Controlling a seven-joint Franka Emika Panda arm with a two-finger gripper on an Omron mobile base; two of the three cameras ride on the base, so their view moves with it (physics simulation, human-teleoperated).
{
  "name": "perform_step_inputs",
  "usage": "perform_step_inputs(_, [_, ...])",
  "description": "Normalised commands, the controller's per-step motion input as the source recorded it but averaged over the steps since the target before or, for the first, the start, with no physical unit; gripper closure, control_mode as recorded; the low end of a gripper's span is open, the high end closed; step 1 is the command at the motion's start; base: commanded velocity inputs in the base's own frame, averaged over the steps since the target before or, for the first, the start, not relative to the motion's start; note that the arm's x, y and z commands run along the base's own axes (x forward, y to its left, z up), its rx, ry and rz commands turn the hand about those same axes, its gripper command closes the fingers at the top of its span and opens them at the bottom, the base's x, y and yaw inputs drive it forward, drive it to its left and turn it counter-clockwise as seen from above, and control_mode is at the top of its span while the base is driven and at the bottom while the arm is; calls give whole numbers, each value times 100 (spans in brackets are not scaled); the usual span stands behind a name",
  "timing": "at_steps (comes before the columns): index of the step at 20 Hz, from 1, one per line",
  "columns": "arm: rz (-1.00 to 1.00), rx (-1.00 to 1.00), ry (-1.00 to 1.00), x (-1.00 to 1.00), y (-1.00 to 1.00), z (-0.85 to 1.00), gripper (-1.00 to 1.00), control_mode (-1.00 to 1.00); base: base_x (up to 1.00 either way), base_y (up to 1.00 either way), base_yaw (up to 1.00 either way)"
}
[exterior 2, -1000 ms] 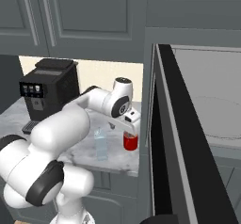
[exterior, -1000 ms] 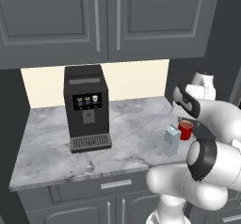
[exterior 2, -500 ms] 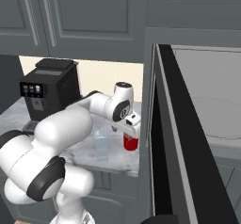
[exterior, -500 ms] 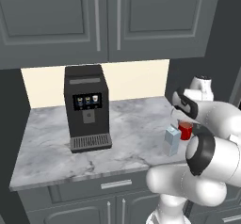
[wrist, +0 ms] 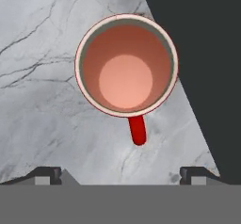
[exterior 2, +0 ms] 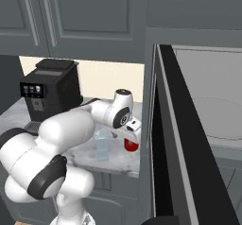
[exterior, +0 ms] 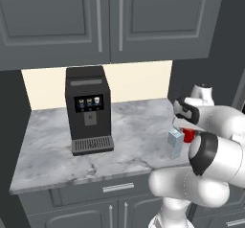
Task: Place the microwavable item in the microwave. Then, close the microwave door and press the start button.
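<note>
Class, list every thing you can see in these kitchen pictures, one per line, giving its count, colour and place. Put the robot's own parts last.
mug: one, bright red with a pale rim and a small handle, upright and empty on the counter near its right edge.
carton: one, pale blue-grey, upright on the counter just left of the mug.
coffee machine: one, black, on the left part of the counter.
counter: one, grey-veined marble.
upper cabinets: dark grey, above the counter.
microwave door: one, black window, standing open to the right of the counter.
microwave: one, silver-grey, glass turntable inside.
arm: one, white with dark joints.
tool: one, open, directly above the mug.
</note>
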Motion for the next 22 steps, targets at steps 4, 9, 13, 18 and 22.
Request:
perform_step_inputs(4, [7, 0, 0, 0, -7, -26, -100, -100, 0, 0, 0])
perform_step_inputs(9, [5, 0, 0, 1, -11, -26, -100, -100, 0, 0, 0])
perform_step_inputs(13, [4, 0, 0, 6, -18, -24, -100, -100, 0, 0, 0])
perform_step_inputs(18, [5, 0, 0, 11, -23, -18, -100, -100, 0, 0, 0])
perform_step_inputs(22, [5, 0, 0, 8, -21, -11, -100, -100, 0, 0, 0])
